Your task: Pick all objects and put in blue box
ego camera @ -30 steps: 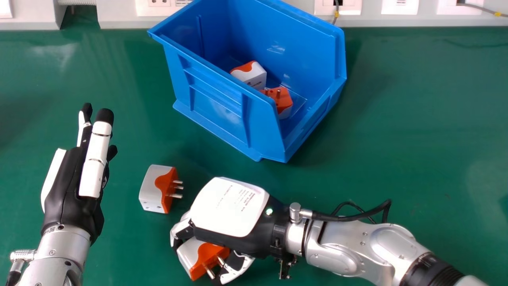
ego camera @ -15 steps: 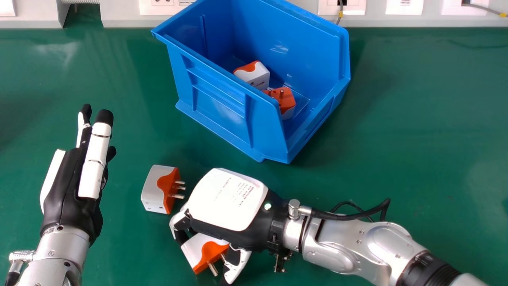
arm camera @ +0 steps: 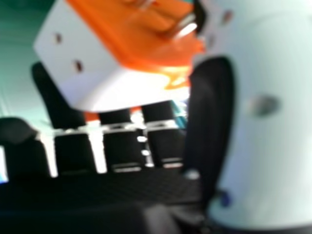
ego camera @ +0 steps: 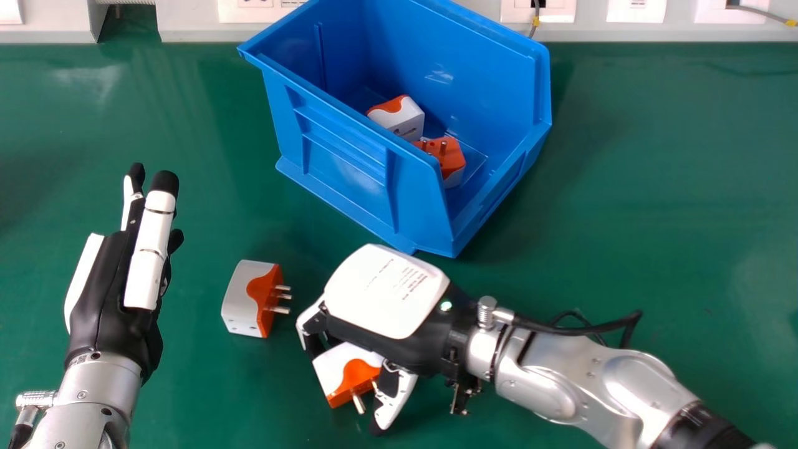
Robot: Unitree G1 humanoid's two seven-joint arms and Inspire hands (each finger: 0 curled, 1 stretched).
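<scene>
Right hand [ego camera: 386, 293], fingers curled round a white-orange adapter [ego camera: 340, 368], is shifted right and slightly far versus before, adapter on near side of blue box [ego camera: 349, 181]; left hand [ego camera: 103, 305] at left, fingers straight.

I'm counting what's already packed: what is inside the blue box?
Two white-and-orange plug adapters lie in the blue box; its near wall hides part of the floor.

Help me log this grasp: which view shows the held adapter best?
Head view: the adapter shows body and prongs, and how the right hand grips it. The right hand view shows it closer, but cut off.
</scene>
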